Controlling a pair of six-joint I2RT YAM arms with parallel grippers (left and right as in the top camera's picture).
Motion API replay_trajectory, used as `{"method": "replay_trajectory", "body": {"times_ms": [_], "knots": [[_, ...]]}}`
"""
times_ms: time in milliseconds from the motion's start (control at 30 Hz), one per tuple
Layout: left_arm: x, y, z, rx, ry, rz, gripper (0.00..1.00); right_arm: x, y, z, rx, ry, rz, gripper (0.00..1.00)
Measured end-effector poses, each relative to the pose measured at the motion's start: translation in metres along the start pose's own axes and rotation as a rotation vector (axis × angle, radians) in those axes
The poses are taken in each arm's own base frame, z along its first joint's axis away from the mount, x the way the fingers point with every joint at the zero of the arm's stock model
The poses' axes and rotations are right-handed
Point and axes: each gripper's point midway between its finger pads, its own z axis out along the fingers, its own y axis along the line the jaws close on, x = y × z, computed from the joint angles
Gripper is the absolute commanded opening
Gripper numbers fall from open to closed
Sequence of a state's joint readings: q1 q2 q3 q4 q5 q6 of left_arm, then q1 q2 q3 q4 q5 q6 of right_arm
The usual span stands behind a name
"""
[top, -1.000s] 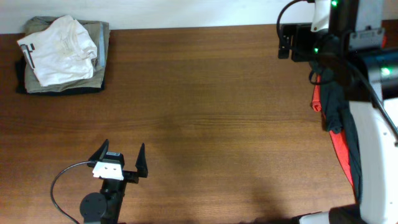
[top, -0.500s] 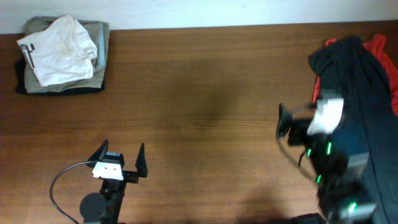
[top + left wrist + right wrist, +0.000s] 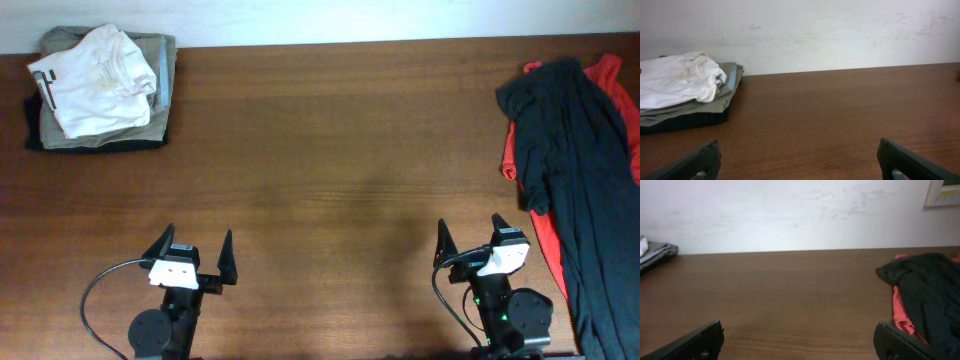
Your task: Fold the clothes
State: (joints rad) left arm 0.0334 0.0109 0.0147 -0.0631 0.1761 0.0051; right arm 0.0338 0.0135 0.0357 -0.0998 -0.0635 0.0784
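A loose black garment [image 3: 565, 160] lies over a red garment [image 3: 548, 245] at the table's right edge; both show in the right wrist view, black [image 3: 927, 287] over red [image 3: 901, 315]. A folded stack with a white garment [image 3: 95, 80] on top sits at the far left corner, also in the left wrist view [image 3: 677, 82]. My left gripper [image 3: 192, 255] is open and empty at the front left [image 3: 800, 162]. My right gripper [image 3: 470, 240] is open and empty at the front right [image 3: 800, 342], just left of the loose clothes.
The folded stack holds olive [image 3: 160, 60] and dark layers under the white one. A white wall [image 3: 815, 30] runs behind the table's far edge. A black cable [image 3: 95, 295] loops beside the left arm's base.
The right arm has swung from the far right corner down to the front edge. The left arm has not moved.
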Motion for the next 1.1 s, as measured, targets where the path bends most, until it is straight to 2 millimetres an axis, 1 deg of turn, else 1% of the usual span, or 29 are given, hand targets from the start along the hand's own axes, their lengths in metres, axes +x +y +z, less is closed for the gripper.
{"method": "replay_trajectory", "body": {"times_ms": [67,100,133,167,200,233,267,1100], "knots": [[0.000,0.000,0.000,0.000,0.000,0.000,1.00,0.000,-0.002,0.002,0.006,-0.022,-0.001,0.99],[0.000,0.000,0.000,0.000,0.000,0.000,0.99,-0.004,-0.002,0.002,0.004,-0.040,-0.002,0.99],[0.000,0.000,0.000,0.000,0.000,0.000,0.99,-0.013,-0.001,0.001,0.001,-0.078,-0.004,0.99],[0.000,0.000,0.000,0.000,0.000,0.000,0.99,-0.016,-0.001,0.001,0.001,-0.091,-0.006,0.99],[0.000,0.000,0.000,0.000,0.000,0.000,0.99,-0.010,-0.001,0.001,0.003,-0.063,-0.003,0.99],[0.000,0.000,0.000,0.000,0.000,0.000,1.00,0.002,-0.003,0.002,0.009,-0.016,0.000,0.99],[0.000,0.000,0.000,0.000,0.000,0.000,0.99,0.004,-0.004,0.002,0.014,-0.009,0.001,0.99],[0.000,0.000,0.000,0.000,0.000,0.000,0.99,0.004,-0.004,0.002,0.015,-0.009,0.001,0.99]]}}
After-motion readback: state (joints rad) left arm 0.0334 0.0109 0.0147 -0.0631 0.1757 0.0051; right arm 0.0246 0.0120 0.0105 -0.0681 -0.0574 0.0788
